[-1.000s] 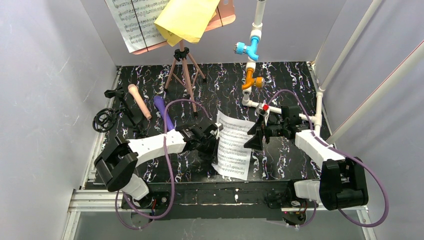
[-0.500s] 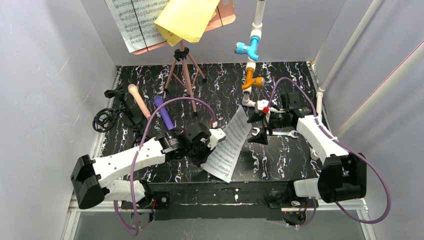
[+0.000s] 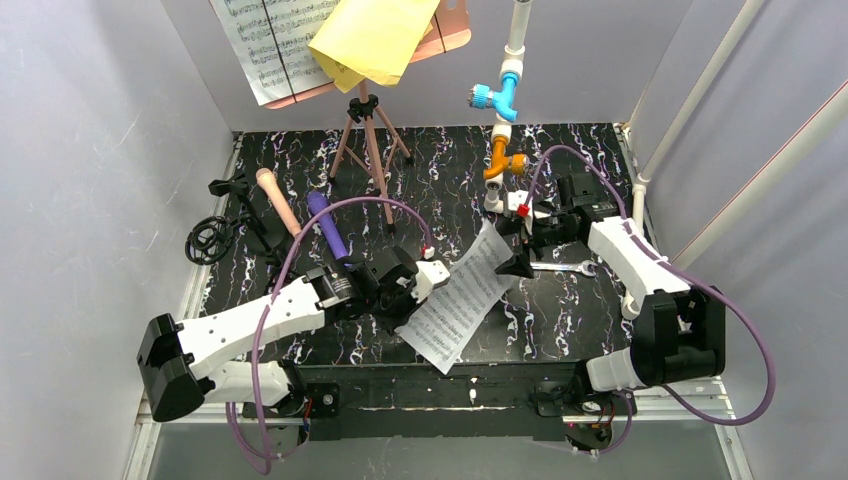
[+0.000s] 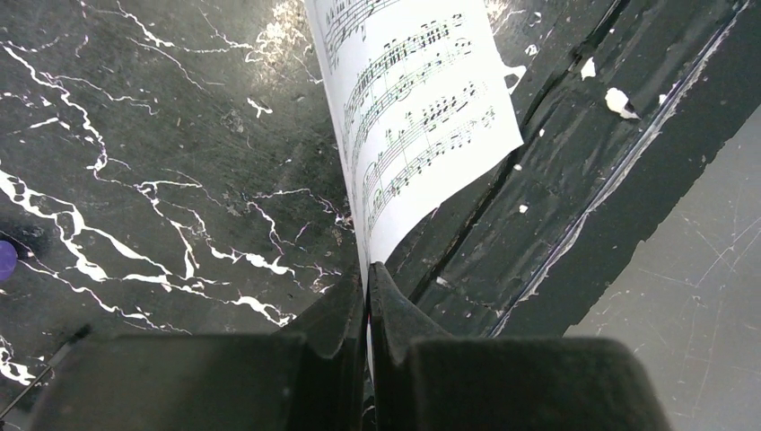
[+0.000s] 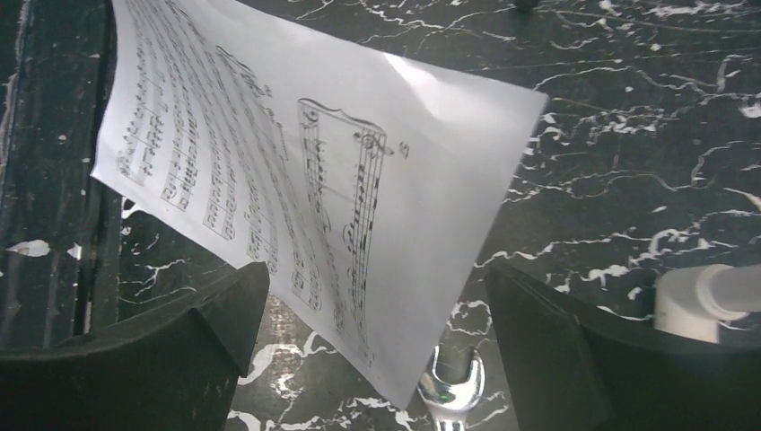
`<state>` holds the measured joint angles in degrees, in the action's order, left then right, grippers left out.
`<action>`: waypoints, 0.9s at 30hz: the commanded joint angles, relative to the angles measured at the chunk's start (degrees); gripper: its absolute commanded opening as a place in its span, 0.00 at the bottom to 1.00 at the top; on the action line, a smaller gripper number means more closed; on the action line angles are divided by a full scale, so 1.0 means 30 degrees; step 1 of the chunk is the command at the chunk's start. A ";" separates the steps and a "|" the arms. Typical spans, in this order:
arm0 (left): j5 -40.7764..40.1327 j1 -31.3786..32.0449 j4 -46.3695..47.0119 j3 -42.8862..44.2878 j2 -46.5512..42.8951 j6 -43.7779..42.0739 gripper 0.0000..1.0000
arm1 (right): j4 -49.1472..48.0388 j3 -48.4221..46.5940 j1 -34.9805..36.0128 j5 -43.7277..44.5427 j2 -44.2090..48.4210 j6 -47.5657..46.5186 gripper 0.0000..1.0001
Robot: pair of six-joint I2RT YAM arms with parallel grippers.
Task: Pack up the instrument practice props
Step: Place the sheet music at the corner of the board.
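My left gripper (image 3: 428,281) (image 4: 368,271) is shut on the edge of a white music sheet (image 3: 458,303) (image 4: 422,117), which hangs tilted over the table's front. My right gripper (image 3: 517,257) (image 5: 375,280) stands open beside the sheet's far corner (image 5: 296,162), which shows between its fingers without touching them. At the back, the salmon-pink music rest (image 3: 452,28) on tripod legs (image 3: 368,140) carries a white sheet (image 3: 265,45) and a yellow sheet (image 3: 375,40). A peach microphone (image 3: 278,203) and a purple microphone (image 3: 328,225) lie at the left beside black mic holders (image 3: 213,239).
A silver wrench (image 3: 565,267) (image 5: 453,388) lies on the black marbled table under my right gripper. A white pipe with blue and orange valves (image 3: 503,95) rises at the back right, its base (image 5: 709,301) close to my right fingers. Grey walls close in on both sides.
My left arm has swung out to the left and lifted the white sheet from flat to tilted. The right arm has drawn back toward the pipe, uncovering the wrench.
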<state>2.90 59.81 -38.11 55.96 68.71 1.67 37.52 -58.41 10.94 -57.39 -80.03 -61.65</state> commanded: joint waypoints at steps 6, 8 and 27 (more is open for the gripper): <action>-0.0564 0.0102 0.0769 -0.0467 -0.1094 -0.0143 0.00 | 0.0609 -0.0148 0.1627 0.0767 -0.0924 0.1647 0.83; -0.0699 0.0102 0.0983 -0.0670 -0.1147 0.0032 0.00 | 0.0828 -0.0644 0.1612 0.1250 -0.0958 0.2098 0.68; -0.4739 0.0065 0.1520 -0.1165 -0.1620 0.2175 0.72 | 0.1405 -0.1936 0.0250 0.4833 0.0128 0.5252 0.01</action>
<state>-4.64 59.81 -32.40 51.96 66.94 6.22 37.78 -58.57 11.92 -51.51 -79.05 -47.75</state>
